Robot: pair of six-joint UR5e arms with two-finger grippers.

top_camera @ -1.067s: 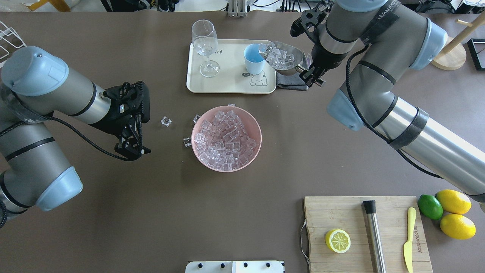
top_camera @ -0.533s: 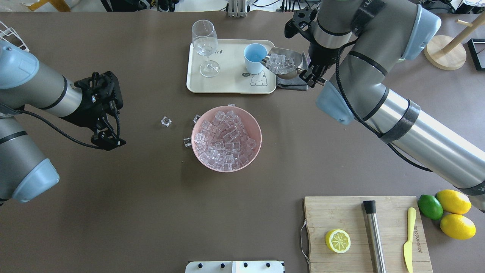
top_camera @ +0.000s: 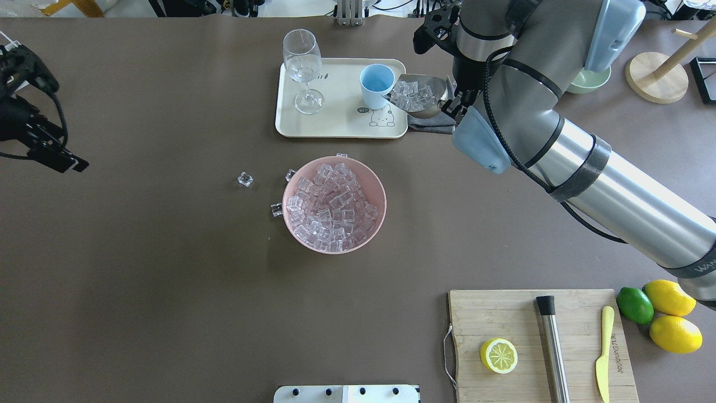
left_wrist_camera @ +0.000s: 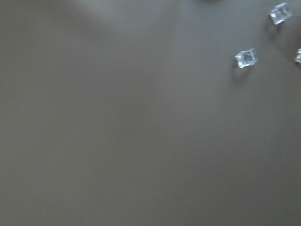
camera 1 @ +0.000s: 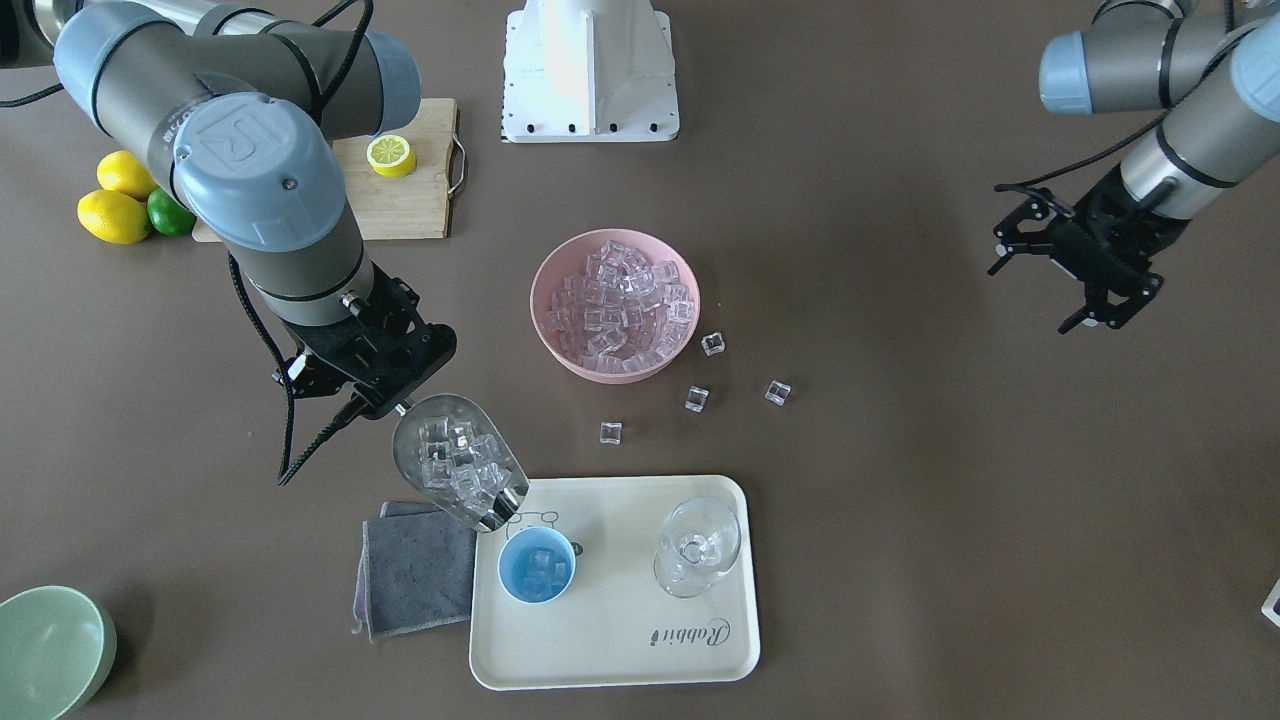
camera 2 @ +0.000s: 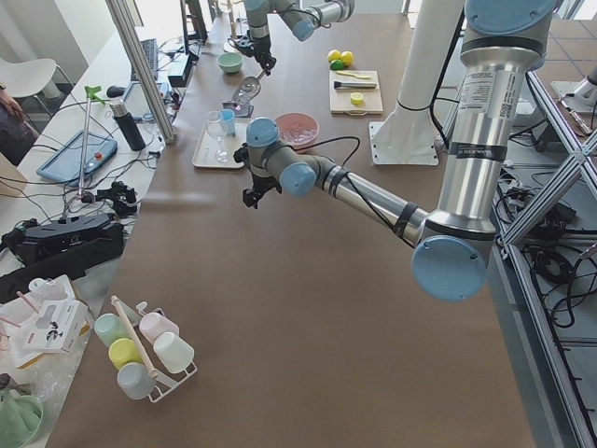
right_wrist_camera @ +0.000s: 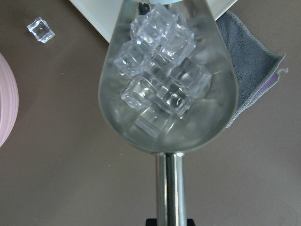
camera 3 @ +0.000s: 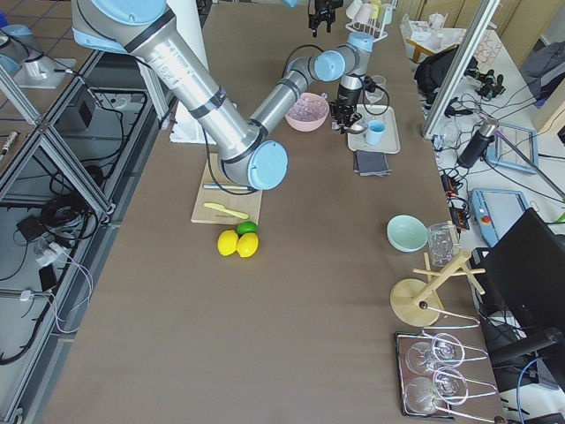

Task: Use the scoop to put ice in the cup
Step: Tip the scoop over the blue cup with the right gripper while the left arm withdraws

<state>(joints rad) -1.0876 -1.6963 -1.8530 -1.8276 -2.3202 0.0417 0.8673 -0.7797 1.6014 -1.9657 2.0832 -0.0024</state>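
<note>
My right gripper [camera 1: 397, 405] is shut on the handle of the silver scoop [camera 1: 458, 472], which holds several ice cubes [right_wrist_camera: 162, 92]. The scoop's front lip hangs tilted down just over the rim of the light-blue cup [camera 1: 537, 566] on the tray. A few ice cubes lie in the cup. In the overhead view the scoop [top_camera: 418, 96] sits right beside the cup [top_camera: 376, 84]. The pink bowl [top_camera: 381, 197] at the table's middle is full of ice. My left gripper [camera 1: 1032, 297] is open and empty, far off at the table's side.
A clear stemmed glass [camera 1: 697, 545] stands on the cream tray [camera 1: 620, 655]. A grey cloth [camera 1: 415, 575] lies beside the tray. Loose ice cubes [camera 1: 697, 399] lie near the bowl. A cutting board [top_camera: 514, 319] carries a steel cylinder [top_camera: 552, 350]. A pale-green bowl [camera 1: 50, 650] sits aside.
My left arm has pulled back to the table's left edge. My right arm has shifted and the scoop's lip has dropped closer to the cup's rim.
</note>
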